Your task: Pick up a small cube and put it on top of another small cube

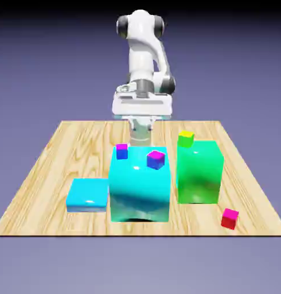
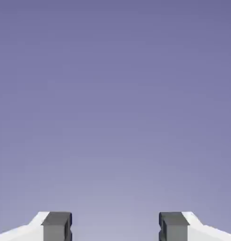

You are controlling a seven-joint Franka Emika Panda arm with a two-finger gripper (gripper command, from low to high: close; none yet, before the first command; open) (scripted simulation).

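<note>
Exterior view: small red-and-pink cube (image 1: 229, 219) at table's (image 1: 79, 155) near right corner, probably light, rigid; best pinched mid-height across opposite side faces; gripper (image 2: 115, 227) wide apart, nothing held.

my fingers (image 2: 56, 226): cut off by the hand view's bottom edge, sorry
my fingertips in the exterior view: too small and blurry to make out, tbh
undersides of the big cyan block (image 1: 140, 186) and green block (image 1: 199, 175): hidden

Tiny red cube (image 1: 230, 219) with magenta-pink top, on the wooden table near its front right corner
</note>
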